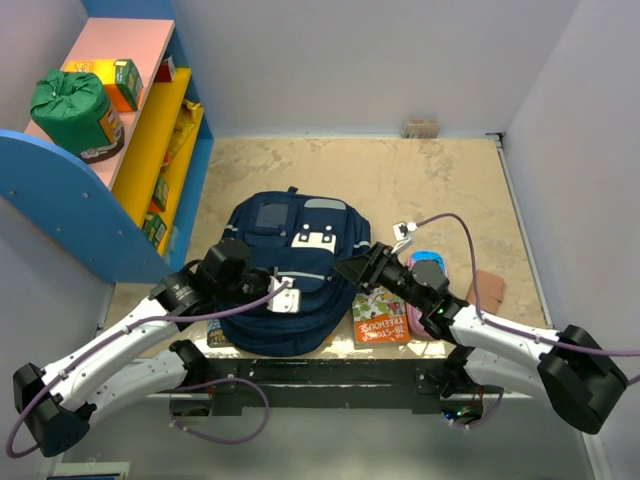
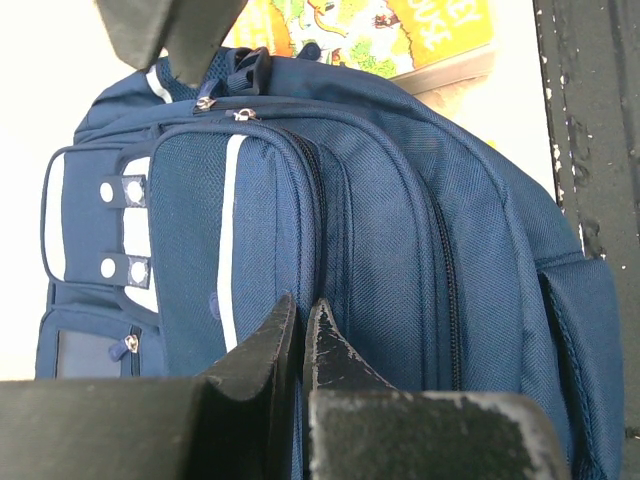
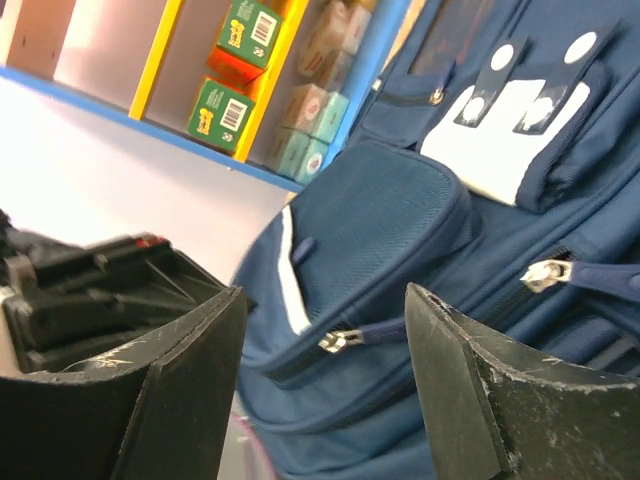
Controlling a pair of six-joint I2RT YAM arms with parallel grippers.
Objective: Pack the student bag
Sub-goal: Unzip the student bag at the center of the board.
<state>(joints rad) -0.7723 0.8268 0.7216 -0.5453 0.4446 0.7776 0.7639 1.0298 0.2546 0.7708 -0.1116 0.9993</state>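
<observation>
Backpack (image 1: 295, 275), one, navy, plus one book (image 1: 381, 320) alongside; left pincer (image 2: 303, 305) closed tight, right pincer (image 3: 325, 292) wide apart

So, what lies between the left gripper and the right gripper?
The student bag: in the top view, its navy front fills the stretch between the shut left gripper and the open right gripper.

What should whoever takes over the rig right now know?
Left gripper: shut, against the left side of the student bag; pinching fabric or not, unclear.
Right gripper: open, empty, at the bag's right edge by its zip pulls.
Bag lies flat on the table, zipped as far as seen; book beside it.
Done: nothing visibly packed.
To do: open the bag, load the book.
</observation>
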